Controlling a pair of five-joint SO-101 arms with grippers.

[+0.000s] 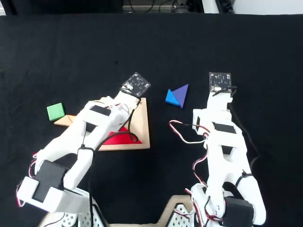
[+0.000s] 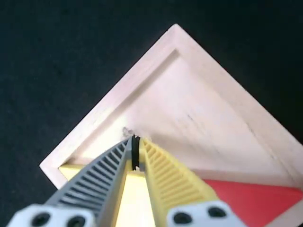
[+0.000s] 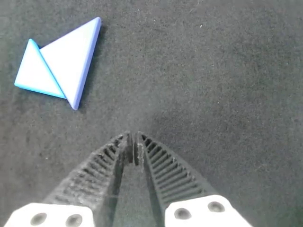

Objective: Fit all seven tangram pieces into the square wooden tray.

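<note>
1. The square wooden tray (image 1: 146,127) is set left of the worktop's middle, with a red piece (image 1: 116,138) and a yellow piece (image 2: 133,201) seated inside.
2. The left hand (image 2: 135,153) is held over the yellow piece, pinched together, empty.
3. The right hand (image 3: 133,149) is likewise closed on nothing, near the touching blue triangle (image 1: 172,98) and purple triangle (image 1: 182,93).
4. A green square (image 1: 56,111) and an orange piece (image 1: 65,120) are laid toward the left edge.

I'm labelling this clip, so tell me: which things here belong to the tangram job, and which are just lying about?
Belong: square wooden tray; red triangle and yellow piece inside it; green square, orange triangle, blue triangle and purple triangle outside it.
Lying about: black table cloth; dark cables beyond the table's far edge.
</note>
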